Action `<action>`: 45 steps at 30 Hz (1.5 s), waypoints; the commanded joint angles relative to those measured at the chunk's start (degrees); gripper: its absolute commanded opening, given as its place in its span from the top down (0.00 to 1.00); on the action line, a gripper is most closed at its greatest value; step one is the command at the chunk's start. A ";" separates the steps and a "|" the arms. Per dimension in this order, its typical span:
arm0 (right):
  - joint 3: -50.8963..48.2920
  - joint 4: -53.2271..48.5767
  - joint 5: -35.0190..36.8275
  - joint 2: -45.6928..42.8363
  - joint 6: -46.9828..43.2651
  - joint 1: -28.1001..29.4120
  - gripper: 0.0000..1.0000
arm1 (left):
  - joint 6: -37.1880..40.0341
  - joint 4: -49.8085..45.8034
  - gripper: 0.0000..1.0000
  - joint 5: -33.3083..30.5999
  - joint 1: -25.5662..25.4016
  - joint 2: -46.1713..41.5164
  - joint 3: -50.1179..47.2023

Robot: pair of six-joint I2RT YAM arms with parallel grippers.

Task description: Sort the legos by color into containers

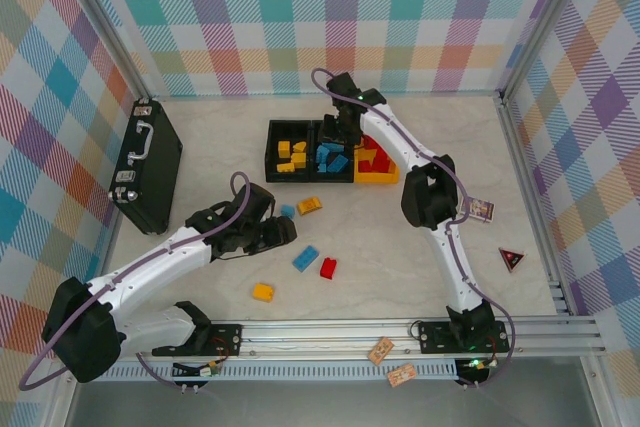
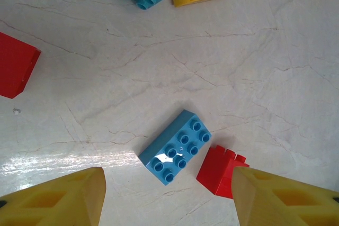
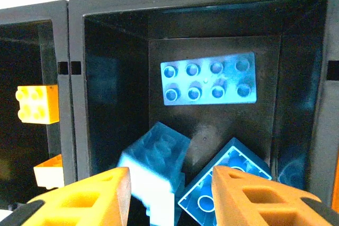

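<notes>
The containers stand in a row at the back centre: a black bin [image 1: 273, 137] with yellow legos, a middle black bin [image 1: 322, 130] with blue ones, and an orange-yellow bin [image 1: 383, 176] with red ones. My right gripper [image 1: 345, 133] [image 3: 169, 199] hangs open over the middle bin [image 3: 296, 78]. A blurred blue brick [image 3: 156, 170] is dropping from between its fingers onto other blue bricks [image 3: 209, 80]. My left gripper [image 1: 287, 232] [image 2: 169, 205] is open above a blue brick [image 2: 176, 146] [image 1: 305, 258], with a red brick [image 2: 218, 169] [image 1: 327, 267] beside its right finger.
Loose legos on the table include a small blue one [image 1: 287, 211], a yellow one [image 1: 309, 205] and another yellow [image 1: 263, 292]. A red piece [image 2: 16, 64] lies to the left. A black briefcase [image 1: 145, 165] sits at far left. Cards [image 1: 478, 210] and a red triangle [image 1: 512, 258] lie at right.
</notes>
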 commanded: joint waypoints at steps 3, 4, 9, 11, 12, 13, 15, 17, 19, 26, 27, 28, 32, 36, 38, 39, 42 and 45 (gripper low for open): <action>-5.33 0.73 0.55 -9.81 -1.87 -0.16 0.56 | -1.22 -0.45 0.35 -2.28 -0.86 -0.08 -0.04; -7.60 1.66 0.39 -11.62 -1.92 -0.16 0.56 | -1.37 -0.57 0.34 -2.84 -0.86 -0.12 -0.10; -18.62 5.78 -0.59 -20.78 -1.79 0.11 0.56 | -2.18 -2.09 0.33 -5.09 -0.85 -0.34 0.36; -22.92 7.11 -0.86 -24.27 -1.76 0.40 0.56 | -2.50 -3.13 0.33 -6.18 -0.85 -0.35 0.71; -25.06 7.76 -0.99 -26.01 -1.79 0.60 0.56 | -2.57 -3.74 0.33 -6.61 -0.89 -0.37 0.88; -27.25 8.31 -1.15 -27.68 -1.79 0.75 0.56 | -2.56 -4.21 0.33 -6.98 -0.87 -0.29 1.14; -31.32 9.66 -1.44 -30.81 -1.77 1.08 0.55 | -2.76 -5.27 0.33 -7.70 -0.82 -0.16 1.40; -35.10 10.77 -1.99 -33.47 -1.74 1.38 0.55 | -2.88 -5.95 0.33 -7.85 -0.85 0.09 1.62; -38.63 11.30 -2.28 -36.02 -1.55 1.80 0.55 | -2.97 -6.67 0.33 -7.94 -0.83 0.43 1.80; -50.07 13.50 -2.79 -43.44 -0.08 3.26 0.52 | -2.37 -6.87 0.33 -6.47 -0.87 1.40 1.76; -51.59 13.79 -2.89 -44.37 0.11 3.51 0.52 | -2.30 -7.19 0.33 -6.73 -0.88 1.47 1.80; -53.09 13.81 -2.97 -45.16 0.30 3.69 0.52 | -2.50 -7.76 0.33 -7.35 -0.88 1.45 1.82; -58.53 14.20 -3.35 -48.93 1.44 4.69 0.51 | -4.47 -12.05 0.32 -11.86 -0.79 2.22 2.52; -64.77 15.21 -4.12 -53.39 2.64 6.03 0.48 | -2.83 -13.40 0.27 -14.89 0.01 3.76 2.84; -67.56 15.42 -4.21 -55.26 3.09 6.98 0.48 | -0.53 -13.05 0.24 -14.93 1.23 5.33 3.14; -68.97 15.47 -4.06 -56.23 3.27 7.58 0.48 | 0.92 -12.99 0.24 -14.99 2.05 6.41 3.57; -73.12 16.11 -4.72 -58.91 3.82 8.97 0.48 | 5.38 -12.65 0.23 -15.16 4.36 9.59 4.70; -77.13 16.63 -5.12 -61.44 4.45 9.97 0.48 | 9.77 -12.01 0.21 -14.29 7.25 12.77 5.75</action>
